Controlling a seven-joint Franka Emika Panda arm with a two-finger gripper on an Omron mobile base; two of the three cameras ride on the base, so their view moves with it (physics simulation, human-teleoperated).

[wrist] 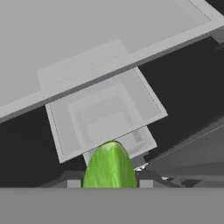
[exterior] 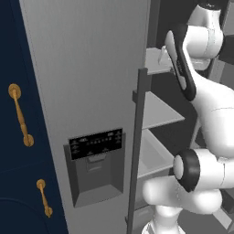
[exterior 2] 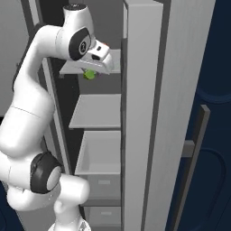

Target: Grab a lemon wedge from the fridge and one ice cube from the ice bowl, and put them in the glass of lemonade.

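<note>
The grey fridge (exterior: 87, 68) has its left door shut and its right side standing open. My arm reaches into the open compartment at the height of the top shelf (exterior 2: 115, 63). The gripper (exterior 2: 93, 72) is shut on the lemon wedge (exterior 2: 90, 75), a small yellow-green piece held just in front of and below that shelf's front edge. In the hand view the lemon wedge (wrist: 109, 168) sits between the two fingers of the gripper (wrist: 109, 183), its tip pointing away over the lower shelves. The ice cube, the ice bowl and the glass of lemonade are out of view.
Below the hand are a middle shelf (exterior 2: 99, 110) and a drawer (exterior 2: 101, 153). The open fridge door (exterior 2: 149, 113) stands close on the right of the arm. The dispenser recess (exterior: 96, 160) is on the shut door. Navy cabinets (exterior: 13, 183) with brass handles flank the fridge.
</note>
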